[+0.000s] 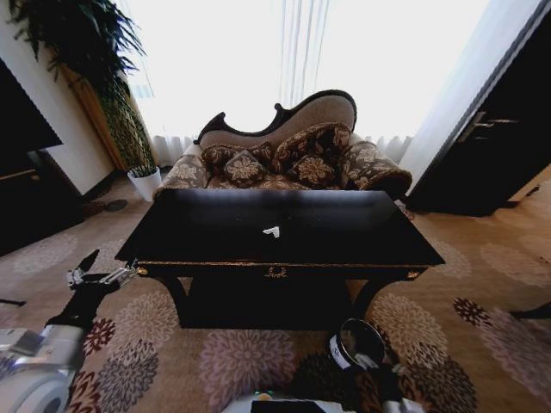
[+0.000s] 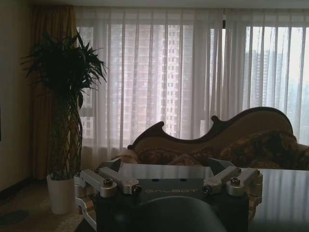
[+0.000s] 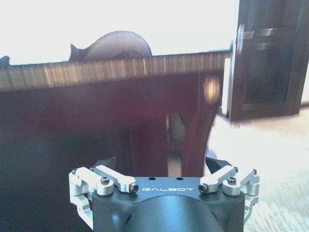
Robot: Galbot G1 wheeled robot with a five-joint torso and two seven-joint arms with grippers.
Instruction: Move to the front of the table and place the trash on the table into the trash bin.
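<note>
Head view: one white paper wad point(image 1: 272, 231) lies near the centre of the black surface point(image 1: 344, 232). The trash bin point(image 1: 359, 346) stands on the carpet at 5 o'clock from it, below the front edge. The left gripper point(image 1: 90, 268), released, hangs off the front-left corner. Right wrist view: the right gripper point(image 3: 161, 166), spread wide and empty, faces the carved leg point(image 3: 193, 121) beneath the top.

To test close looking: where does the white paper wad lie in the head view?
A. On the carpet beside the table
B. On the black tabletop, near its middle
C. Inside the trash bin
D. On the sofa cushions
B: the white paper wad rests on the glossy black table, near its middle.
</note>
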